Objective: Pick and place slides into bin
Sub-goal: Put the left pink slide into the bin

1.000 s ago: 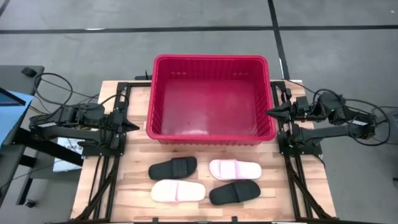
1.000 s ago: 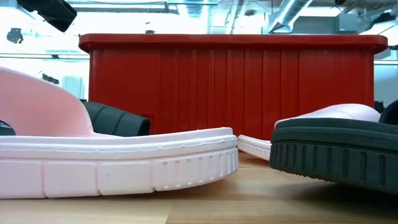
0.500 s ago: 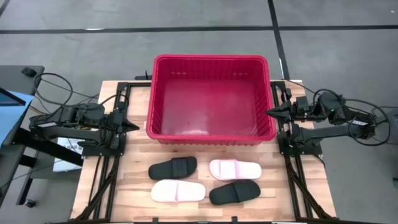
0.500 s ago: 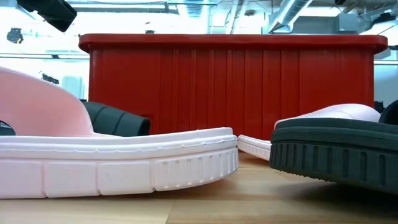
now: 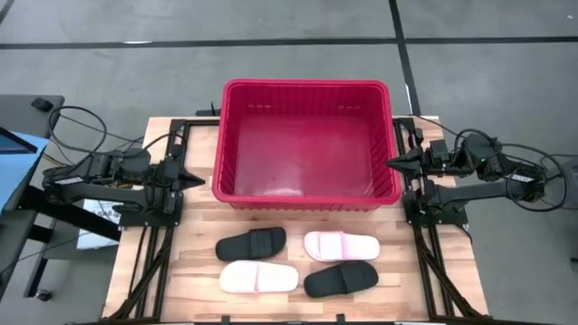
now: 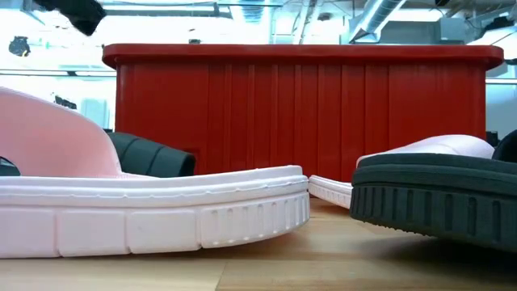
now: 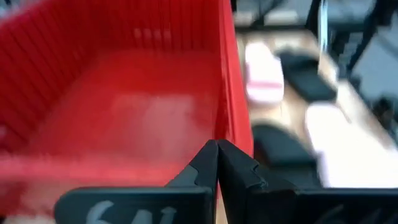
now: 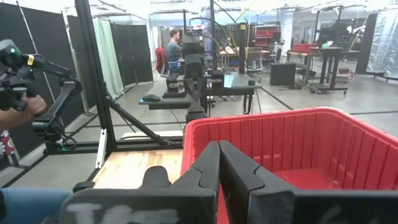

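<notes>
The red bin [image 5: 305, 85] stands on the far half of the wooden table. Four slides lie soles down in front of it: a black one [image 5: 251, 243] and a pale pink one [image 5: 340, 245] closer to the bin, a pale pink one [image 5: 258, 277] and a black one [image 5: 340, 280] at the near edge. My left gripper [image 5: 199, 179] hovers shut just left of the bin, pointing at its left wall [image 7: 235, 93]. My right gripper [image 5: 391, 162] hovers shut just right of the bin, pointing level over its rim [image 8: 249, 124]. Neither holds anything.
Black frame rails [image 5: 153, 244] run along the table's left and right sides. A strip of bare wood [image 5: 298, 221] lies between the bin and the slides. In the room beyond the table a person [image 8: 174, 46] stands among benches, and a hand [image 8: 25, 106] shows at the edge.
My left gripper has tipped its fingertips up a little toward level without leaving its place. The slides, the bin and my right gripper have kept still.
</notes>
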Controlling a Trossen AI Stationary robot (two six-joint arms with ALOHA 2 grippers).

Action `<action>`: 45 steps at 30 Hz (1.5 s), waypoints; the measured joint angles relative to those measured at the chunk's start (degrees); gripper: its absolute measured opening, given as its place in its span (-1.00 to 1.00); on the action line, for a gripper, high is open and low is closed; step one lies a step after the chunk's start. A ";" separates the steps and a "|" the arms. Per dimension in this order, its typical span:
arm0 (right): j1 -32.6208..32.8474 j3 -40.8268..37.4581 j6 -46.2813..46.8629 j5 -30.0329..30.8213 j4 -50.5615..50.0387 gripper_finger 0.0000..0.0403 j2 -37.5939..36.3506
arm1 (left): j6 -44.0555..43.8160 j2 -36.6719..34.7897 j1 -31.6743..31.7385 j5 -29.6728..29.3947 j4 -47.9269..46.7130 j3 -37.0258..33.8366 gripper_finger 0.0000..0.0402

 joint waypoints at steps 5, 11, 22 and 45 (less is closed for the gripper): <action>0.01 -0.01 -0.01 0.01 0.01 -1.00 -0.01 | -0.94 0.87 0.02 4.79 24.30 -0.02 -1.00; -0.01 0.01 -0.01 0.02 0.00 -1.00 0.00 | 0.03 3.54 -1.53 35.15 45.95 0.01 -1.00; 0.00 0.01 -0.01 0.00 0.00 -1.00 0.00 | 1.98 12.03 -9.49 28.60 33.91 -7.32 -1.00; 0.01 0.00 -0.01 0.01 0.00 -1.00 -0.02 | -15.24 30.23 -18.14 25.61 26.70 -7.22 -1.00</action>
